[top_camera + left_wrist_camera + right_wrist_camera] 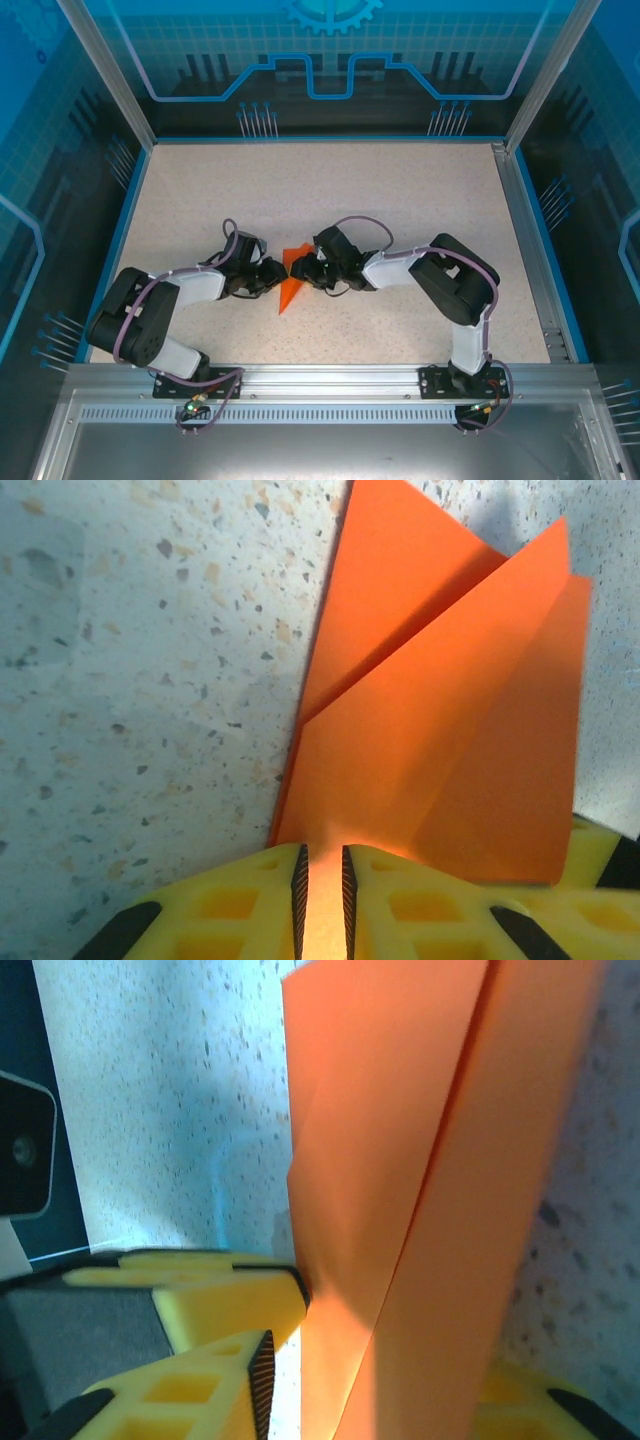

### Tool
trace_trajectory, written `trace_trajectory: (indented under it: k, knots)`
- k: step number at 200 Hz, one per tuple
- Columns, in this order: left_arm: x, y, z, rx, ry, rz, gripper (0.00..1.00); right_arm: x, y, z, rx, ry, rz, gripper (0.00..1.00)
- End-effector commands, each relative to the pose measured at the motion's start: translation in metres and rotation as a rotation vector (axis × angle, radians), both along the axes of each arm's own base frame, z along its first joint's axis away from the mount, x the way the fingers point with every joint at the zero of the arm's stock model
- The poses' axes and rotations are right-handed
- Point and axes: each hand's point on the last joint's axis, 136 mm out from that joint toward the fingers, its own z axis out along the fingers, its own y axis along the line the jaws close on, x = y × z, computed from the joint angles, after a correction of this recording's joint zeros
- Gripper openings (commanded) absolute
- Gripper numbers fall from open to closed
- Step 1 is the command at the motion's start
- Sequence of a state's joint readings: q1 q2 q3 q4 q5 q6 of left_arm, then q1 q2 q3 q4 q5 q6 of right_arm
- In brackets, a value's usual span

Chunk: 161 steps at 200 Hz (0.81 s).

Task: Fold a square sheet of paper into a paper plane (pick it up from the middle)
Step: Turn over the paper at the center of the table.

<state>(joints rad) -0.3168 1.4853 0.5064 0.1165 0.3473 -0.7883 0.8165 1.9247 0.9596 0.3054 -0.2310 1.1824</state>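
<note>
Paper (450, 710), bright orange and creased into overlapping triangular flaps, lies at the left pincer's part-open jaws, not gripped. The jaws stand almost together, with a small gap between the black ribbed pads (300, 890). The yellow fingers (250, 900) are seen on either side of the sheet. From the jaws the folded layers fan out away from the wrist camera, and a pointed corner is noted at the upper right. The speckled table (120, 700) is seen behind and to the left of the sheet.

At the right pincer (400, 1360) the jaws are set astride the same sheet. It rises between them as a tall, near-upright panel with one long crease. One finger (230, 1300) is seen against the left face of the sheet; the other is mostly hidden behind it at the lower right. The sheet is not yet clamped on this side.

From above, the two pincers are seen meeting tip to tip near the middle of the table, the left arm (185, 290) reaching in from the left and the right arm (400, 268) from the right. The sheet is located between them. A narrow orange wedge points toward the near edge of the table, and a small tip shows above the pincers.
</note>
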Motion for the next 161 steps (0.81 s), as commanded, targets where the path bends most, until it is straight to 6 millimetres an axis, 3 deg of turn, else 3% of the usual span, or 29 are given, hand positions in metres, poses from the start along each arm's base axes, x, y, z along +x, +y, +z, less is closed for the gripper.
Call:
trace_trajectory:
  k: [1, 57, 71, 89, 108, 135, 161]
  knots:
    - [-0.009, -0.004, 0.002, -0.029, 0.017, -0.012, 0.20, 0.020, 0.000, -0.003, -0.021, -0.042, -0.027, 0.30]
    - [-0.008, -0.004, 0.004, -0.034, 0.014, -0.006, 0.20, 0.025, 0.008, -0.007, -0.034, -0.065, 0.036, 0.17]
    - [-0.007, -0.005, 0.009, -0.042, 0.003, -0.006, 0.21, 0.023, 0.004, -0.009, -0.066, -0.062, 0.054, 0.09]
    - [-0.008, -0.004, 0.017, -0.043, -0.019, -0.007, 0.22, 0.022, 0.003, -0.002, -0.084, -0.083, 0.079, 0.01]
    - [-0.009, 0.000, 0.029, -0.031, -0.058, -0.002, 0.26, 0.023, -0.001, 0.014, -0.112, -0.114, 0.105, 0.00]
    - [-0.010, 0.010, 0.052, 0.016, -0.119, 0.003, 0.32, 0.020, -0.020, 0.040, -0.230, -0.178, 0.149, 0.00]
    - [-0.018, 0.018, 0.081, 0.070, -0.188, -0.030, 0.36, 0.011, -0.063, 0.058, -0.450, -0.221, 0.191, 0.00]
